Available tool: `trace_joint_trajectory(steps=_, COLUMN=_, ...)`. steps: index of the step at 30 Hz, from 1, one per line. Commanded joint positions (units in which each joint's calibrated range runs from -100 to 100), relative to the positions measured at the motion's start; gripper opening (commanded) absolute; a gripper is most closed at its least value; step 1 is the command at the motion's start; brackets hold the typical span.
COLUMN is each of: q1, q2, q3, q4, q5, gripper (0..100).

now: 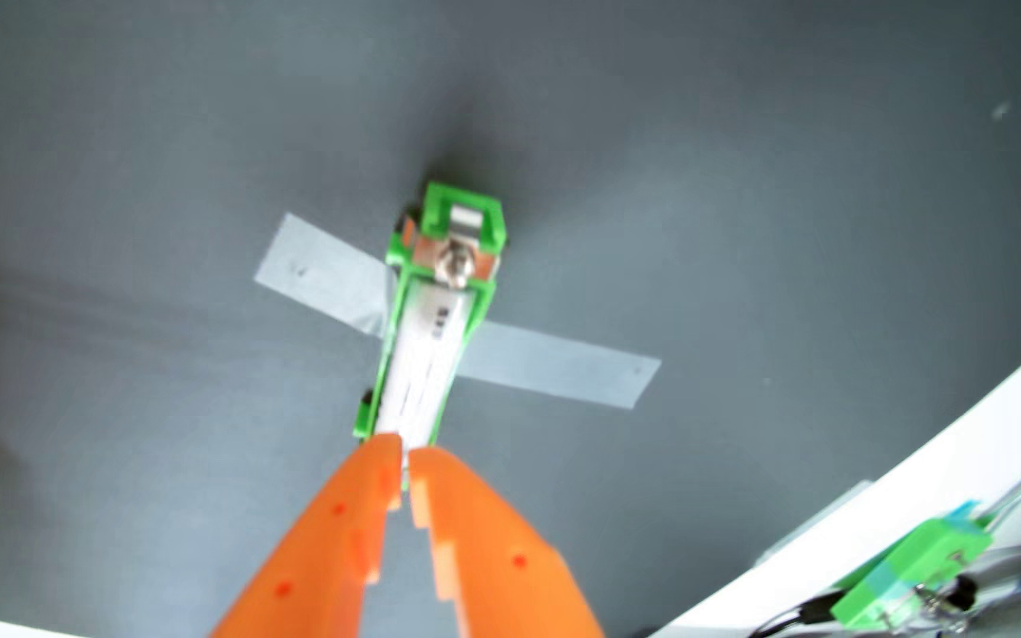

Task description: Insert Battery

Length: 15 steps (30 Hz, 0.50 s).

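Wrist view: white battery (pixel 425 362) lies inside green holder (pixel 465 211); gripper (pixel 405 451) tips nearly together.

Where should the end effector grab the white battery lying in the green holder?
Grip the white battery across its top from directly above, mid-length. The green holder walls its long sides and a metal contact blocks the far end, so only the top is free.

You have a single wrist view, riding just behind the orange hand (pixel 405 457), whose fingers enter from the bottom edge and point up the frame. It looks steeply down on the grey desk (pixel 741 184) from close range, with fisheye bending at the white edge (pixel 901 491) lower right. The picture is soft and blurred.
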Motion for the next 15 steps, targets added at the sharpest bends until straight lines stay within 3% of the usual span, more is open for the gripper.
trace_joint_trajectory(steps=1, q1=4.75, q2=-1.04, q3=-2.31, q4=0.26, q5=0.19, gripper=2)
trace_joint_trajectory(steps=15, q1=9.36, q2=-0.96, q3=-2.94, q4=0.26, q5=1.73, gripper=2)
